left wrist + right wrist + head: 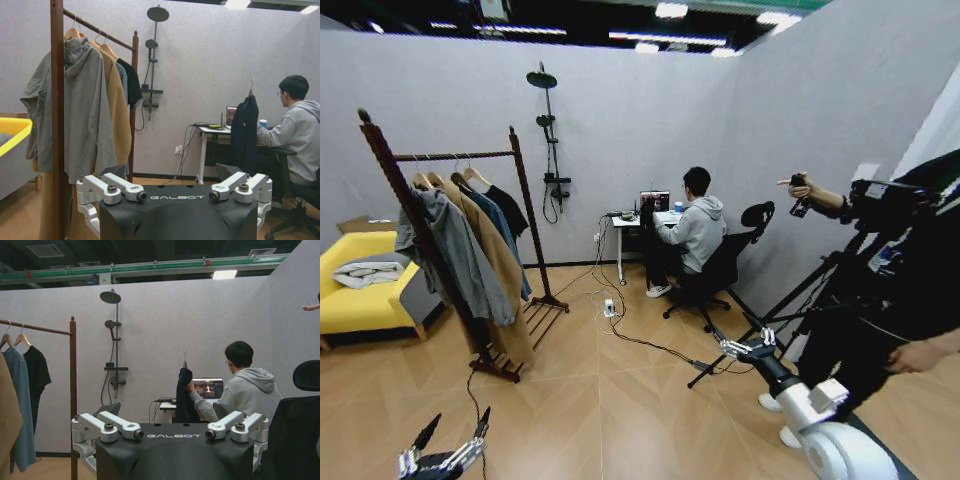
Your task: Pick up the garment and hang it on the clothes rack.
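Both grippers hang low and near, over bare floor: the left gripper (450, 445) at the near left with its dark fingers spread apart and nothing between them, the right gripper (748, 347) out to the right, released as well and holding nothing.

Pale wood-pattern flooring (610, 400) runs across the room, crossed by dark cables (620, 330) that lead from a small white power strip (609, 308). Grey walls (620, 110) close the room on the far side and the right, and a black shower fitting (550, 140) is mounted on the far wall.

At the left stands the clothes rack (440, 260), tall and reddish-brown, with knob-topped posts and a slatted base. Its rod already carries a grey hooded coat (460, 255), a tan coat (500, 270), a blue shirt (505, 235) and a short black top (508, 208). Left of it sits a yellow sofa (355, 300) with pale cloth lying on the seat.

The garment (245, 132), long and black on a hanger with a metal hook, hangs at the far side of the room just beside a white desk (630, 222), well apart from the rack and from both grippers. A seated person in a grey hoodie holds it by the cloth below the hanger in the right wrist view (184, 395).
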